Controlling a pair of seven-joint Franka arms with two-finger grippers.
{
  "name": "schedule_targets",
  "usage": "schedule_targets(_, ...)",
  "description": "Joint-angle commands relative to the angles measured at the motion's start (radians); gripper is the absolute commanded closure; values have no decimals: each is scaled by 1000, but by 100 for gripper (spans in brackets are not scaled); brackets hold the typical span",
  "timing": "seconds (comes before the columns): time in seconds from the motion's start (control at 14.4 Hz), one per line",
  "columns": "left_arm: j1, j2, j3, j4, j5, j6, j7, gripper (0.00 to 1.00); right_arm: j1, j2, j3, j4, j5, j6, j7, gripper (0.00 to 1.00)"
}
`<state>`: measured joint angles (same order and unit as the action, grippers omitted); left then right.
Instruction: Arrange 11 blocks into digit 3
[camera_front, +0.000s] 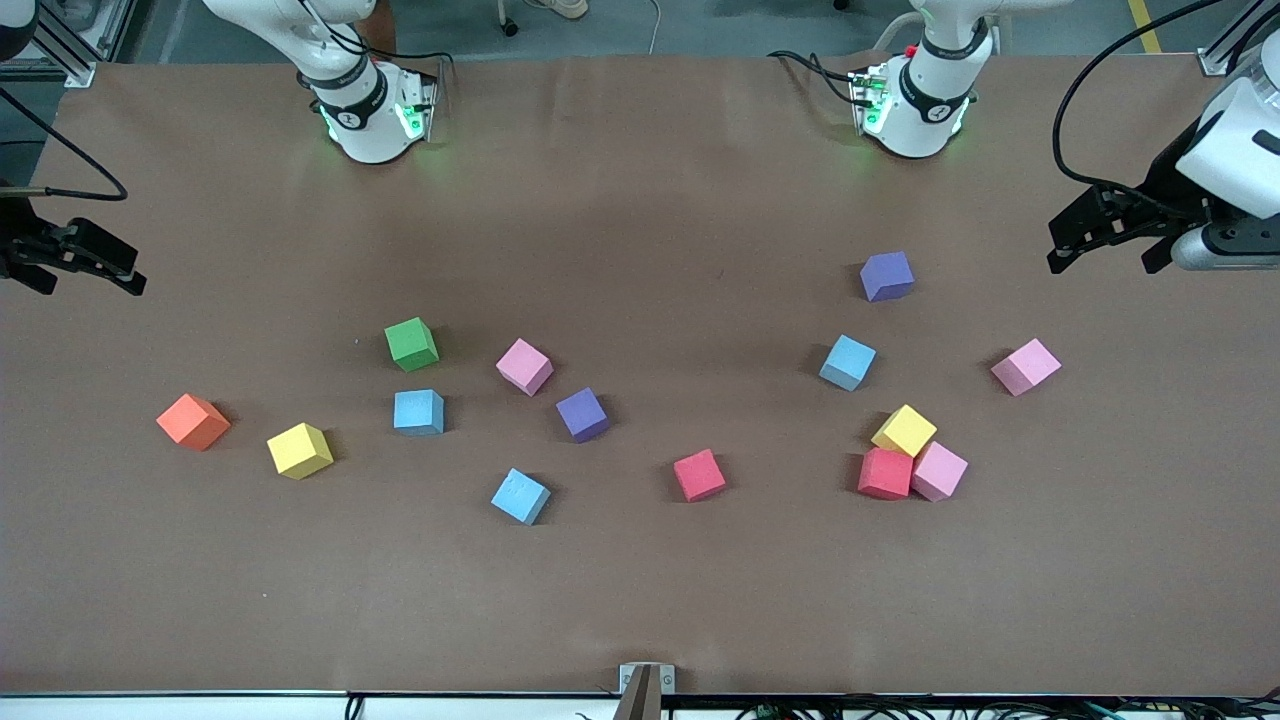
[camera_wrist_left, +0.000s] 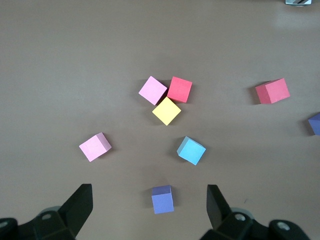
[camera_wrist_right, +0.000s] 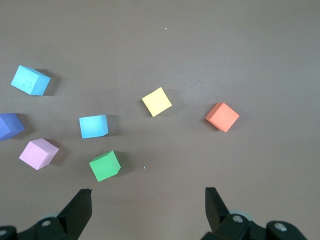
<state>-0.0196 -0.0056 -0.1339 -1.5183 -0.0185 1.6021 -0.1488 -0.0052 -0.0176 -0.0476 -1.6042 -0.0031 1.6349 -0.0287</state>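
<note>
Front view: the blocks lie scattered over the table (camera_front: 640, 600), no digit begun. The orange cube (camera_front: 193, 421) sits at nine o'clock of the spread and could be picked by mistake. A yellow block (camera_front: 905, 431), red block (camera_front: 885, 474) and pink block (camera_front: 940, 471) touch; grabbing one may drag the others.

Left wrist view: the left gripper (camera_wrist_left: 150, 207) hangs wide open and empty, a purple block (camera_wrist_left: 162, 199) between its fingers' line; a skewed approach could shove it.

Right wrist view: the right gripper (camera_wrist_right: 148, 207) is equally wide and empty, a green block (camera_wrist_right: 105, 165) at its eleven o'clock.
</note>
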Motion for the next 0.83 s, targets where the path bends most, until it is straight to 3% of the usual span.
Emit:
schedule_targets(0.0,1,0,-4,6,6,-14,-14,0,-12,-21,15,-16,-17,-4,-11,0)
schedule_targets(0.28,13,3,-4,3,2,-44,17,0,-9,-21,15,-14,-12,-3,-8,0)
schedule_targets(0.42,12,19,-3,-67,2,-39,17,0,-12,-19,15,-13,-9,2,1,0)
schedule_targets(0.62,-11,74,-18,-187,5,99,28,0,1,1,15,-13,-8,11,3,0)
schedule_targets(0.76,-28,185,-71,-210,3,218,63,0,2,14,17,-13,-8,13,1,0)
